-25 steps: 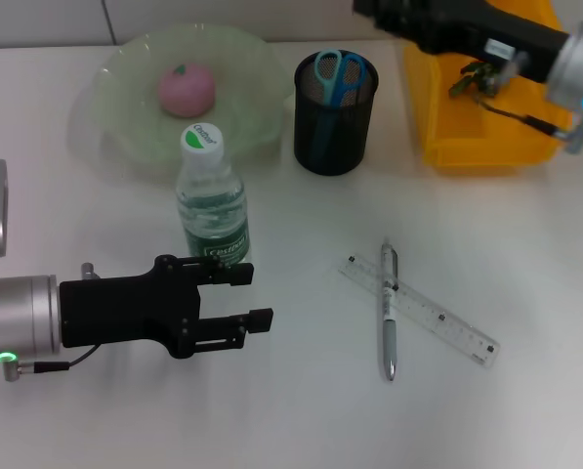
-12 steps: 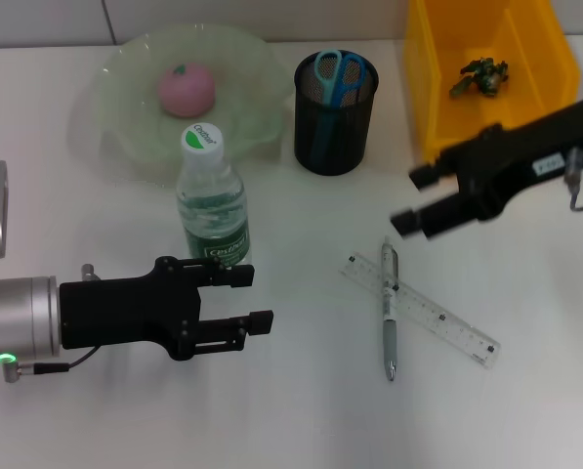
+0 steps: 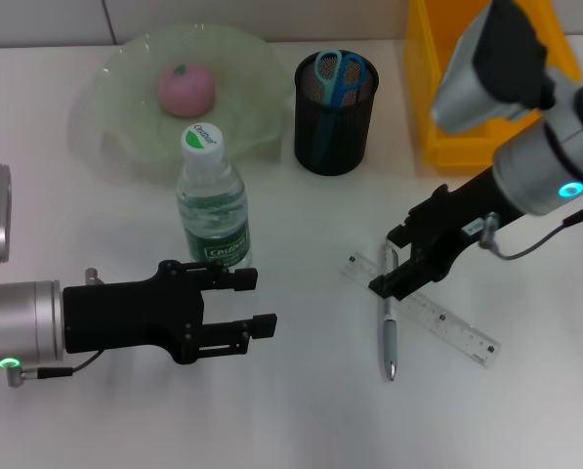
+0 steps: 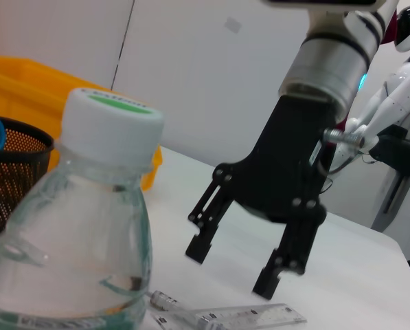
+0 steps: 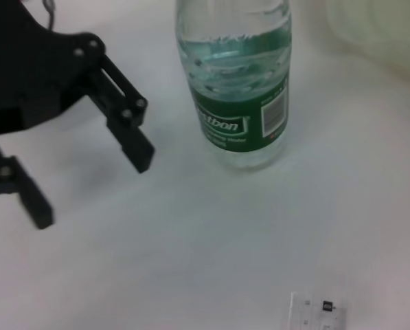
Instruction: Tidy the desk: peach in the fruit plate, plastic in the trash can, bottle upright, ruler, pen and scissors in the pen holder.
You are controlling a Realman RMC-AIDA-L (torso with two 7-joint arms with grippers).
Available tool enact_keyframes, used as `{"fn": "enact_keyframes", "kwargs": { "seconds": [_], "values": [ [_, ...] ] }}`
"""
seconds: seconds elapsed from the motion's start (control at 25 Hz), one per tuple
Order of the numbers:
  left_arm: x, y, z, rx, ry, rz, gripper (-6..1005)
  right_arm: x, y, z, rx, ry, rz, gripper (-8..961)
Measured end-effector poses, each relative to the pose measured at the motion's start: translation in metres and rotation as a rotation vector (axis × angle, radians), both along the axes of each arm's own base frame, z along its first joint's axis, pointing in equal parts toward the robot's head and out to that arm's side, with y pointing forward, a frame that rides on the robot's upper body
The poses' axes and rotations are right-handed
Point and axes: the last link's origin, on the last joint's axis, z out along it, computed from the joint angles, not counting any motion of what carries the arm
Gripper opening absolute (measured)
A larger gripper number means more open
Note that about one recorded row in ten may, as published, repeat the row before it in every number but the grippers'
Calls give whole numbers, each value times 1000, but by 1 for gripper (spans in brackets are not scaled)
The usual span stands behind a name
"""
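Head view: white worktop [image 3: 301,410], right pincer [image 3: 394,264] spread open just over the pen [image 3: 389,322] crossing the ruler [image 3: 437,318]; left pincer [image 3: 257,303] open beside the upright bottle [image 3: 211,200].

Left wrist view: bottle [image 4: 67,227] close, pale wall [image 4: 211,62] behind, right pincer [image 4: 232,265] above ruler [image 4: 246,317].

Right wrist view: bare worktop [image 5: 211,234] between bottle [image 5: 235,82] and left pincer [image 5: 88,179].

The bottle [image 3: 213,200] is clear, glossy plastic with a smooth white cap, standing on a matt white worktop [image 3: 291,410]. The pen holder [image 3: 335,112] is black wire mesh, the ruler [image 3: 447,327] transparent plastic, and the pen [image 3: 389,327] shiny metal. Both end effectors, left [image 3: 247,305] and right [image 3: 394,264], look like matt black plastic.
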Motion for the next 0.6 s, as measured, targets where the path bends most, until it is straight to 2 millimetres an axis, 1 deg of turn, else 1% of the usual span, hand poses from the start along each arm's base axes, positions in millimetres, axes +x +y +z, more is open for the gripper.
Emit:
{"fn": "enact_keyframes", "kwargs": {
  "seconds": [0.12, 0.2, 0.36, 0.6],
  "values": [
    [0, -1, 0, -1, 0, 2, 664, 2, 1, -12, 9, -16, 13, 753],
    [0, -1, 0, -1, 0, 2, 664, 2, 1, -14, 13, -19, 15, 753],
    [0, 0, 0, -1, 0, 1, 664, 2, 3, -27, 40, -37, 30, 752],
    [1, 0, -1, 0, -1, -1, 664, 2, 4, -36, 56, -46, 38, 753]
  ]
}}
